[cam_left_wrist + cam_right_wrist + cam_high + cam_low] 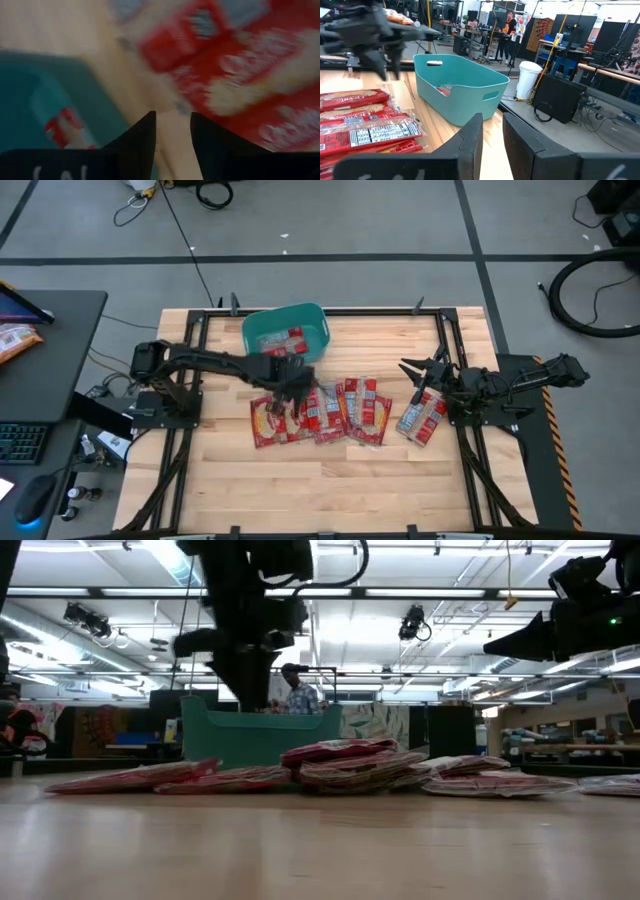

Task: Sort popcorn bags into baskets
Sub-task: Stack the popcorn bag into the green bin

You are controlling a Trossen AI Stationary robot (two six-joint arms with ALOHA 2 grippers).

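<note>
On pale wood table (330, 480), red popcorn bags (320, 415) beside teal basket (285, 330); both grippers' jaws narrowly parted, empty.

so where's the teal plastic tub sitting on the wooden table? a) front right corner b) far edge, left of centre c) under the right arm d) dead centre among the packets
b: in the high view the teal plastic tub sits at the wooden table's far edge, left of centre, beyond the row of flat red popcorn packets.
</note>
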